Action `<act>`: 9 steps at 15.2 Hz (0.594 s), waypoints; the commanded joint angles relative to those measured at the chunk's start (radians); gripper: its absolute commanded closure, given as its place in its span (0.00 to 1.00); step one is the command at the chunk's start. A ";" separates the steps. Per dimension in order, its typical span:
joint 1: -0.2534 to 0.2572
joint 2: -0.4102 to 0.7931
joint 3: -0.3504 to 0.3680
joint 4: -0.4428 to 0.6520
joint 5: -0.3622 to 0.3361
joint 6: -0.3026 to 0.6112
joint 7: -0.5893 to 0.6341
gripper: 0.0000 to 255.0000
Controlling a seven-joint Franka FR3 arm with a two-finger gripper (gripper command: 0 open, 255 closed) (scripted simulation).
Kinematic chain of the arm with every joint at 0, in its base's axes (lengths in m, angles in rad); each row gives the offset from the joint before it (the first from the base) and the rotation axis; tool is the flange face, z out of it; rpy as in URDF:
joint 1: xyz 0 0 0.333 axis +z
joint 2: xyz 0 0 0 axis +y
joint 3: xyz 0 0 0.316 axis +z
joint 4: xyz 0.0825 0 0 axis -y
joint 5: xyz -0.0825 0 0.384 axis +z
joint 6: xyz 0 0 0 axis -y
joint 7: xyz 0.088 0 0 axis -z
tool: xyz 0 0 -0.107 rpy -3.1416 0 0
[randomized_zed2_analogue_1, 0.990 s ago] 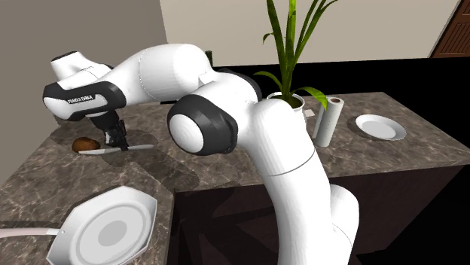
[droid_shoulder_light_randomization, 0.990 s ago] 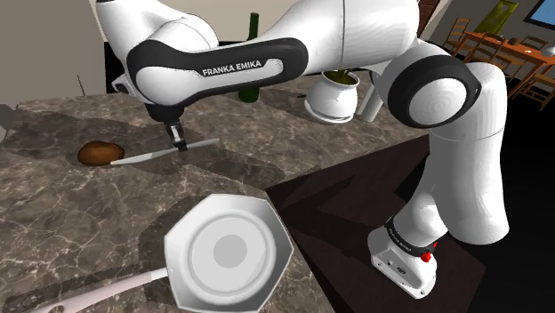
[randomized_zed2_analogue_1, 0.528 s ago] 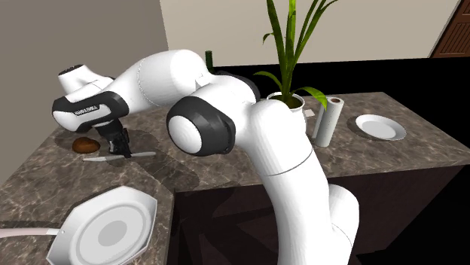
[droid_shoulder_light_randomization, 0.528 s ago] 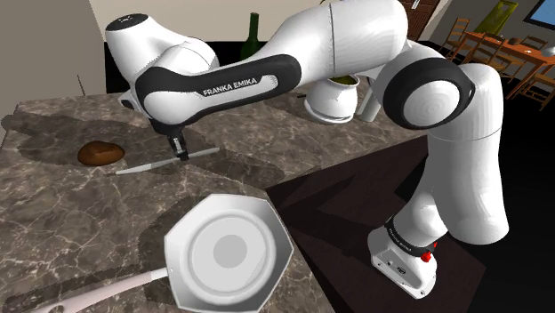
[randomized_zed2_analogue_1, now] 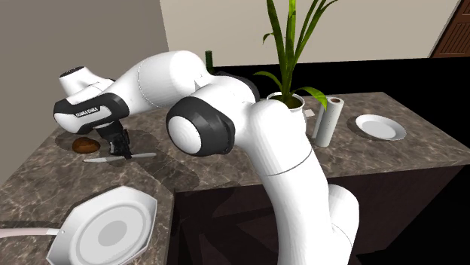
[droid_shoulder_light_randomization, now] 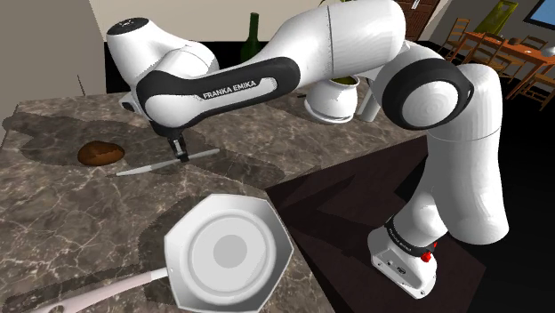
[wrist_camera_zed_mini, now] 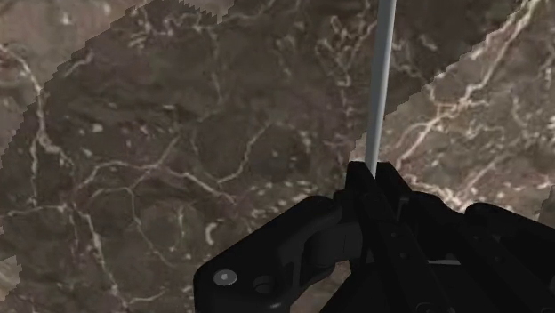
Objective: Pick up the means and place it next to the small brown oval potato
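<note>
On dark brown marble counter [droid_shoulder_light_randomization: 53, 213], white-veined, the gripper [droid_shoulder_light_randomization: 182, 151] is pinched shut on a thin grey knife [wrist_camera_zed_mini: 381, 89]. The knife lies low along the top just beside the brown potato [droid_shoulder_light_randomization: 100, 153], tip not touching it; can't tell if the blade rests on the stone. Nearer the shoulder cam sits a white octagonal pan [droid_shoulder_light_randomization: 276, 236], & further back a white plant pot [randomized_zed2_analogue_1: 294, 100], paper roll [randomized_zed2_analogue_1: 326, 120] & plate [randomized_zed2_analogue_1: 379, 126], w/ a beige wall [randomized_zed2_analogue_1: 339, 30] behind & a black area [randomized_zed2_analogue_1: 422, 75] below it.
</note>
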 commanded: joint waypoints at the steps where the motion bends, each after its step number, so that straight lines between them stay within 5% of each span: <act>1: 0.000 0.000 0.000 0.000 0.000 0.000 0.000 0.00; 6: 0.000 0.000 0.000 0.000 0.000 0.000 0.000 0.00; 9: 0.010 -0.006 0.003 0.091 0.005 -0.096 -0.007 0.00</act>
